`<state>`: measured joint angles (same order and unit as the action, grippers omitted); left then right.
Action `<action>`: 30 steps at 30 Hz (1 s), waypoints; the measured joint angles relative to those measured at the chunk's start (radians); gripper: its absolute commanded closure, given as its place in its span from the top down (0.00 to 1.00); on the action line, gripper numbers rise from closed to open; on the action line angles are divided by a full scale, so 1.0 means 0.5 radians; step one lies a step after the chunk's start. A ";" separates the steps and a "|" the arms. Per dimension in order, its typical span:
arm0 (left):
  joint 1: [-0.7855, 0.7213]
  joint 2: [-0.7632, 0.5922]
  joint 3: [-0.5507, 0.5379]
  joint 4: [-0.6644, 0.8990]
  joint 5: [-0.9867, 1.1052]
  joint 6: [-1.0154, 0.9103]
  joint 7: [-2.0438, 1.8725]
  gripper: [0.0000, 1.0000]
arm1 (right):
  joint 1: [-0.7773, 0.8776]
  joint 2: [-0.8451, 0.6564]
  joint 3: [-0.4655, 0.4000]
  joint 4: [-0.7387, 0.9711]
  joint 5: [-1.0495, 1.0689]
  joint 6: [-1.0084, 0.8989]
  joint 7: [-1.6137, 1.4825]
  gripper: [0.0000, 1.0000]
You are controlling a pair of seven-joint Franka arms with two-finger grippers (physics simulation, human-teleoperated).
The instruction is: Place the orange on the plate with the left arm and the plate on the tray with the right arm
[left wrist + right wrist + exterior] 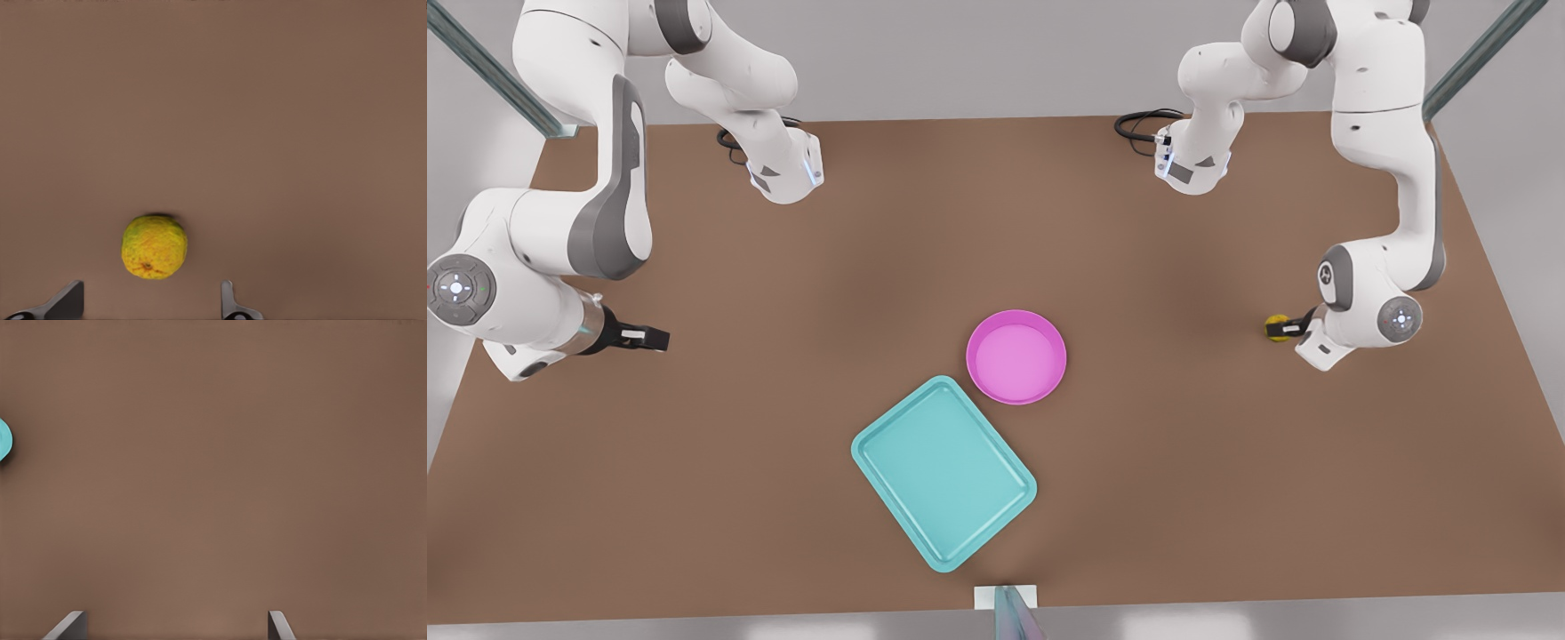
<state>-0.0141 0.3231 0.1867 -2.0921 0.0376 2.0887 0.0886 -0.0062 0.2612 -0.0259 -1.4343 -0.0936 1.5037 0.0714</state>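
Orange: on the brown table, at the front view's right, middle height; round, so no long axis; its dimpled end faces the left wrist camera.
Left gripper: at the front view's right, above the orange; fingers spread wide, the fruit lying below them, untouched.
Right gripper: at the front view's left, high over bare table, well apart from everything; fingers parted and empty.
Plate: centre of the frame, upright, empty.
Tray: just below-left of the plate, nearly touching it; long axis runs upper left to lower right; its corner is cut off in the right wrist view.
Writing: none readable.
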 measured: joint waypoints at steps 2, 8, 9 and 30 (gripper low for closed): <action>0.003 0.033 0.003 -0.018 0.001 0.070 0.060 1.00 | 0.000 0.003 0.000 -0.001 0.000 0.004 0.001 1.00; 0.042 0.108 0.006 -0.075 -0.002 0.206 0.195 1.00 | 0.003 0.004 0.000 0.000 0.000 0.013 0.005 1.00; 0.052 0.113 0.006 -0.086 -0.003 0.220 0.212 1.00 | 0.003 0.004 0.000 -0.001 0.000 0.014 0.005 1.00; 0.088 0.283 0.004 -0.114 -0.010 0.337 0.399 1.00 | 0.000 0.034 0.000 0.001 0.002 0.024 0.012 1.00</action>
<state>0.0302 0.4646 0.1886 -2.1491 0.0326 2.2573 0.2884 -0.0062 0.2781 -0.0259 -1.4336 -0.0927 1.5157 0.0772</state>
